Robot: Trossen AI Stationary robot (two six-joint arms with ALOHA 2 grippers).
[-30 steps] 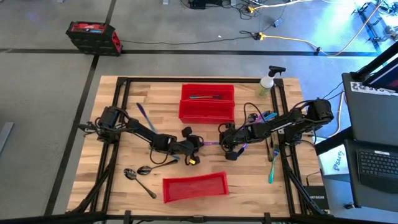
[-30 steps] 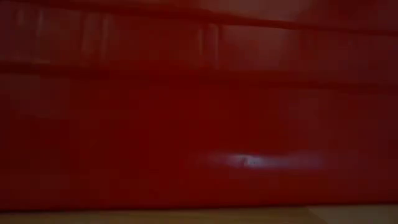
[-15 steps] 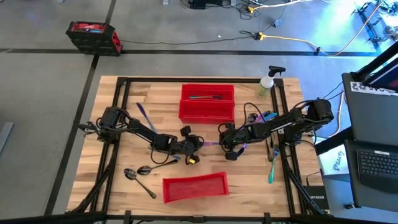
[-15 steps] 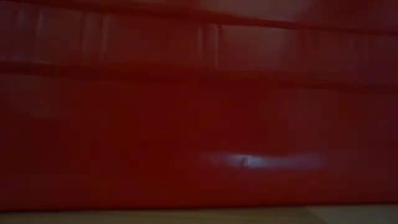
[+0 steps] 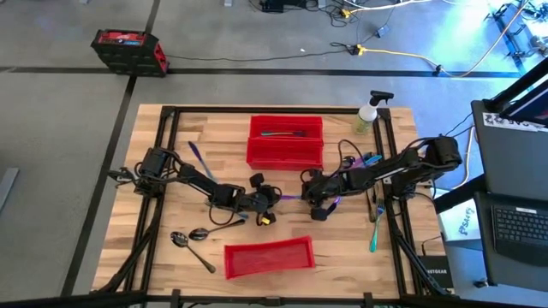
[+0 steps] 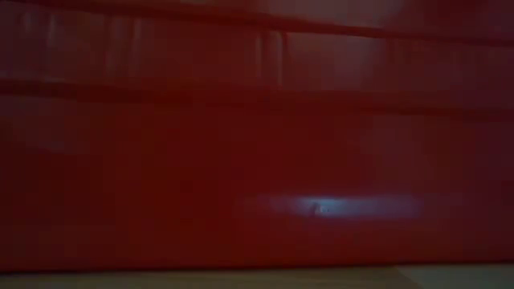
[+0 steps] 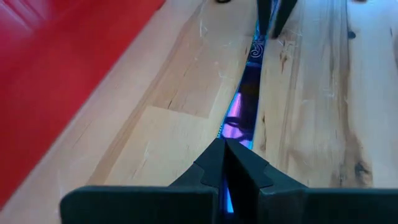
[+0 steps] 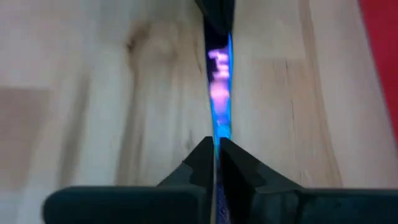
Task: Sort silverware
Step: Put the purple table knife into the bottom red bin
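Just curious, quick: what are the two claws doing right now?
Left gripper: closed on one end of the purple knife.
Right gripper: closed on its other end.

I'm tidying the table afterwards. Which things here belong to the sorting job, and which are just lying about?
Job: iridescent knife clamped by both grippers, left, right; spoons; red bins.
Lying about: spray bottle; red case on floor.

Little can be read. A white sheet of paper (image 5: 460, 220) beside the desk (image 5: 171, 214), at the high view's right edge, bears blue handwriting, perhaps a few letters, too small to make out. White print on a black box reads "NETGEAR".
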